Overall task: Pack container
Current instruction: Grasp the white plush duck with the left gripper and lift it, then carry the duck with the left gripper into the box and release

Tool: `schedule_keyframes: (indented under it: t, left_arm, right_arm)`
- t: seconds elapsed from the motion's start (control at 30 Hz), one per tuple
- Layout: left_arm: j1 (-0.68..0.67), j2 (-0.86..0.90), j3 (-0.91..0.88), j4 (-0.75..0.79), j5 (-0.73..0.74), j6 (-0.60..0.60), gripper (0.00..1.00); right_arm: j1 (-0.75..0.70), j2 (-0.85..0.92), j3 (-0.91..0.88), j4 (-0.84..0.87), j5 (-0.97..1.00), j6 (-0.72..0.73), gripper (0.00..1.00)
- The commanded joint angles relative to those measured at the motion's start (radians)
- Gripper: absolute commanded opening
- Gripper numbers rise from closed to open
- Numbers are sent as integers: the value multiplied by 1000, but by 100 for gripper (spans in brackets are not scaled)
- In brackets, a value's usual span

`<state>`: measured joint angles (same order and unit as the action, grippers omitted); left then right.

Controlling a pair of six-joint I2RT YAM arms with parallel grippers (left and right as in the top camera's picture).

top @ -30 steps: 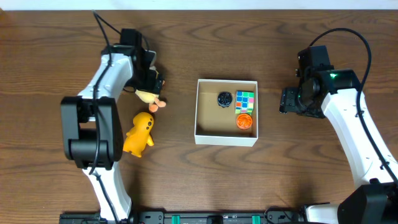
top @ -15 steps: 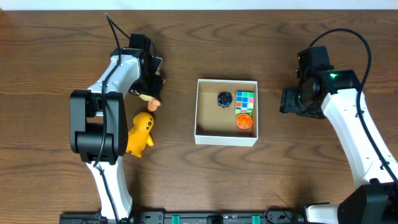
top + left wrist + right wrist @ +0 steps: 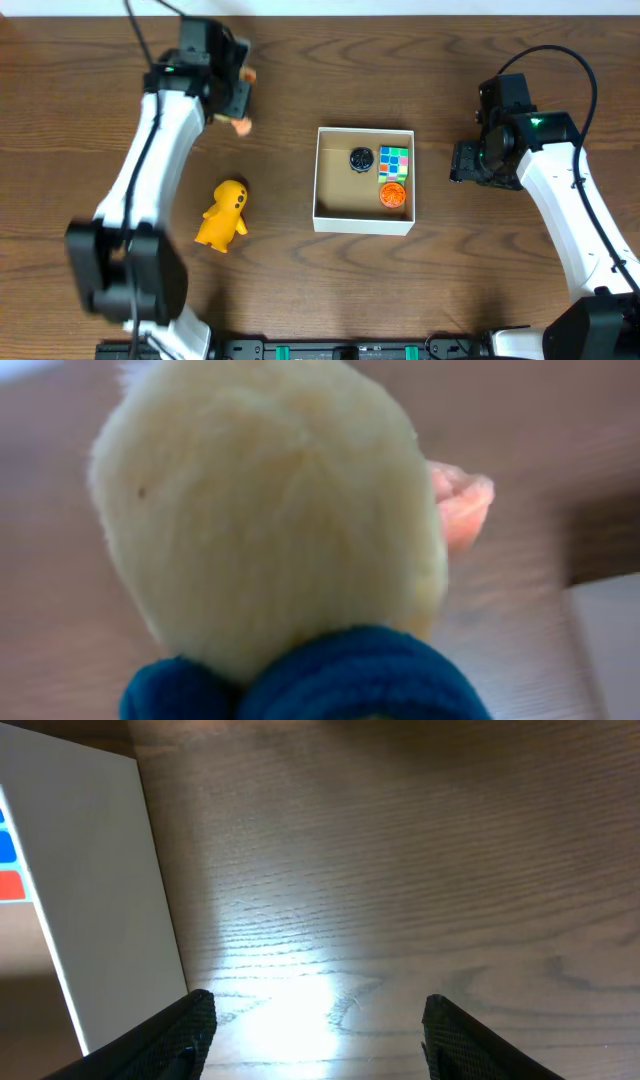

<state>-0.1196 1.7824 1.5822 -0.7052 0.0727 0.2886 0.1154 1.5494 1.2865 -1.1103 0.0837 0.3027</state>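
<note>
The container [image 3: 364, 222], a white-walled square box with a tan inside, sits mid-table and holds a black round piece [image 3: 361, 159], a colourful cube [image 3: 395, 160] and an orange ball [image 3: 393, 194]. My left gripper [image 3: 238, 100] is raised at the far left, shut on a cream plush toy [image 3: 240, 124]. That plush toy [image 3: 270, 510] fills the left wrist view, with a blue knitted part [image 3: 330, 680] and a pink bit [image 3: 460, 505]; the fingers are hidden behind it. My right gripper [image 3: 320, 1040] stands open over bare wood, just right of the container's wall [image 3: 100, 900].
A yellow duck-like toy [image 3: 224, 214] lies on the table left of the container, below the left arm. Black cables run from both arms toward the far edge of the brown wooden table [image 3: 450, 270].
The left gripper has closed on the plush toy and lifted it away from the yellow toy, toward the far edge. The right arm has stayed put.
</note>
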Motion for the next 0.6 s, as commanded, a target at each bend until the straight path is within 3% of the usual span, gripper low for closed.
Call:
schedule_keyframes:
  t: [0.0, 0.23, 0.57]
  left_arm:
    - [-70, -112, 28, 0, 47, 111, 6]
    - [-274, -128, 17, -65, 156, 381, 6]
    - [-460, 69, -9, -71, 151, 401, 6]
  right_arm:
    - [3, -3, 9, 6, 13, -4, 70]
    - [3, -3, 9, 21, 13, -4, 69]
    - [3, -3, 9, 21, 13, -4, 67]
